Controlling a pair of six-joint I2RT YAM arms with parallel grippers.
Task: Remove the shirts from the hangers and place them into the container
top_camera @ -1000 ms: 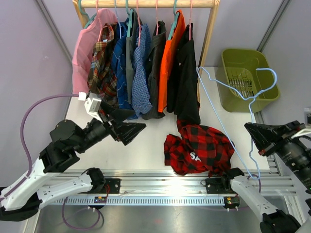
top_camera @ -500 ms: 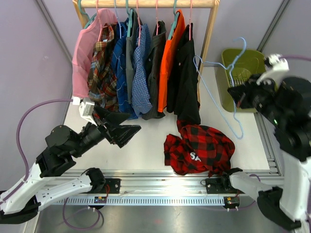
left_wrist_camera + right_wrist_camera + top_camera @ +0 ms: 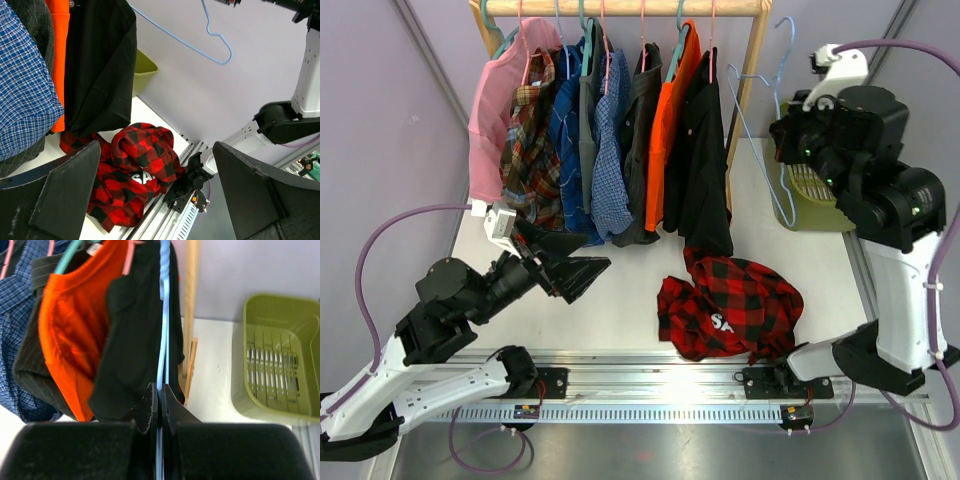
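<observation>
A red-and-black plaid shirt (image 3: 728,305) (image 3: 130,170) lies crumpled on the white table near the front rail. My right gripper (image 3: 790,132) (image 3: 161,390) is raised high beside the rack's right post, shut on the wire of a bare pale blue hanger (image 3: 756,155) (image 3: 164,315) (image 3: 190,44). The olive-green container (image 3: 810,205) (image 3: 280,302) sits at the back right, partly hidden by the right arm. My left gripper (image 3: 585,268) (image 3: 156,146) hovers open over the table's left side, pointing toward the plaid shirt with nothing between its fingers.
Several shirts hang on pink and teal hangers from the wooden rail (image 3: 620,8): pink (image 3: 505,90), brown-red plaid (image 3: 525,140), blue checked (image 3: 610,150), dark grey (image 3: 640,130), orange (image 3: 667,130), black (image 3: 700,160). The rack's right post (image 3: 748,70) stands next to the hanger.
My right arm has swung up and back from the front right, carrying the pale blue hanger to beside the rack post. The left arm has barely shifted.
</observation>
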